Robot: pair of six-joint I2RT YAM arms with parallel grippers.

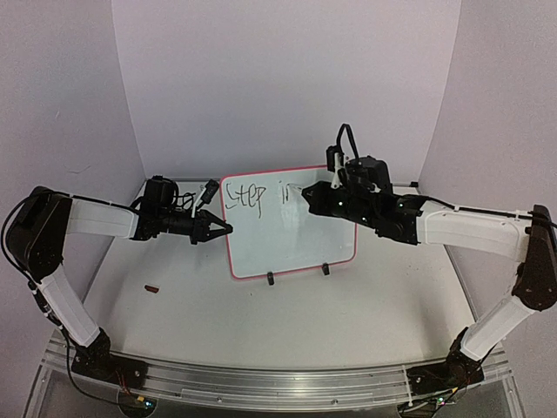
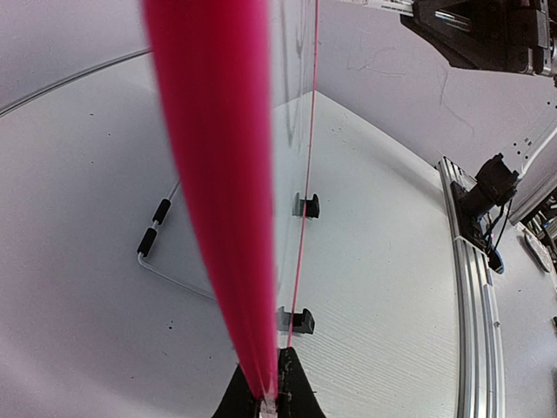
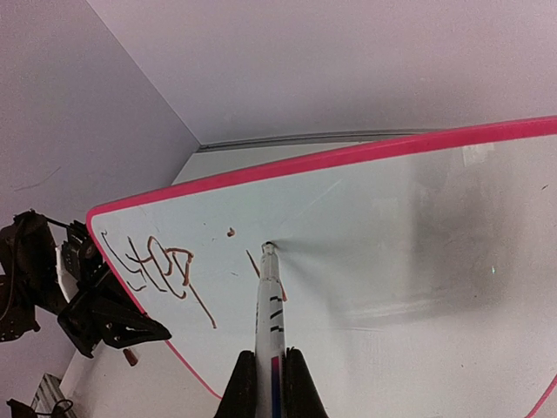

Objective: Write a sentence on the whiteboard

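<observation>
Marker (image 3: 271, 305) sat pinched in right hand (image 3: 270, 387), tip touching whiteboard (image 3: 418, 244) beside unfinished sentence (image 3: 161, 266). Left hand (image 2: 265, 399) clamped whiteboard's pink edge; whiteboard stood upright on worktop (image 2: 374, 287). Step wanted light even pressure, short strokes, firm left grip.

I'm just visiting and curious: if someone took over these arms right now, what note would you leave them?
Left gripper: shut on the left edge of the whiteboard, which stands on its two clips.
Right gripper: shut on the marker, tip touching the board.
Done: "Step" and the first strokes of the next word of the sentence.
Left: the rest of the sentence.
</observation>
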